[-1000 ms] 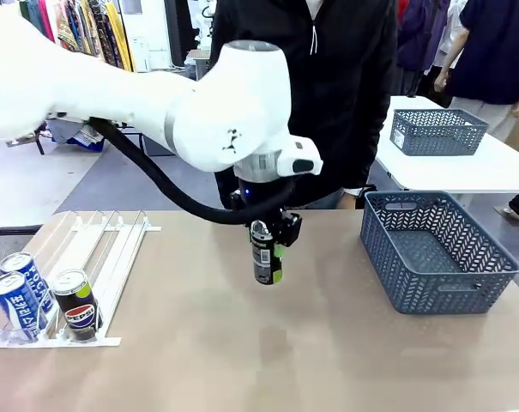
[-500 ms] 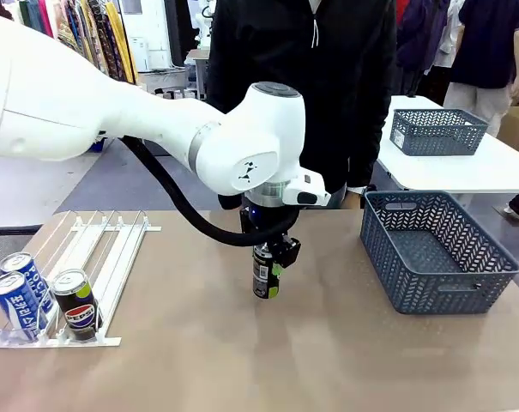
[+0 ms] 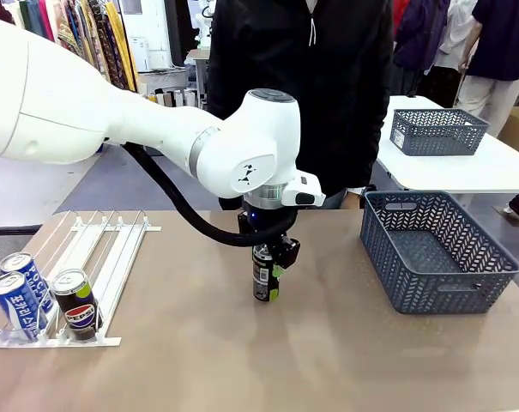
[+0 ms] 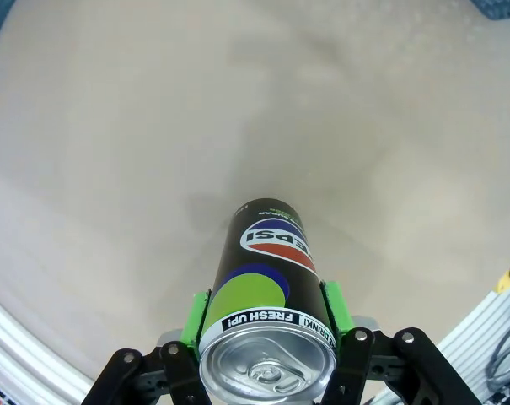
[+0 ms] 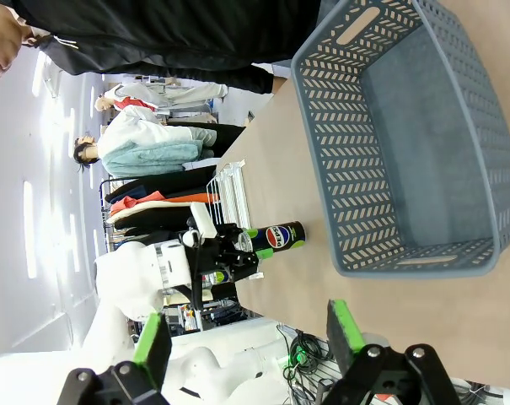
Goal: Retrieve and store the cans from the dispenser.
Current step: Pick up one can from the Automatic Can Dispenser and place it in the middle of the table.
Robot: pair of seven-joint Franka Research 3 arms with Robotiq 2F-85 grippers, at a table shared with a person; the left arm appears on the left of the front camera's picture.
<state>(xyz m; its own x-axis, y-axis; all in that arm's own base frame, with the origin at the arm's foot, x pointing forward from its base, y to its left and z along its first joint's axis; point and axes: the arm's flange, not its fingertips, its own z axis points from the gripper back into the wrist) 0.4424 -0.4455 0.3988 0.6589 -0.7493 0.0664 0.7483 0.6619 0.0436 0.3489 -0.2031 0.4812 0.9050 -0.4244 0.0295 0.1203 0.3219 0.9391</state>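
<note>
Left gripper (image 4: 265, 327): is clenching a black Pepsi can (image 3: 261, 279) by its upper body, green pads pressing on either side.
Held can: is standing upright over the middle of the table (image 3: 199, 360), base at or just above the top; contact cannot be told.
Dispenser (image 3: 113, 249): is lying at 8 o'clock from the held can, well apart, with two blue-and-white cans (image 3: 15, 302) and one Pepsi can (image 3: 76, 305) waiting at its front stops.
Basket (image 3: 491, 257): is sitting at 3 o'clock from the held can.
Right gripper (image 5: 248, 333): is hanging with jaws spread, gripping nothing.
Step in hand: probably setting one retrieved can down upright, mid-table.
Next move: likely calling for releasing it here for the right arm.
</note>
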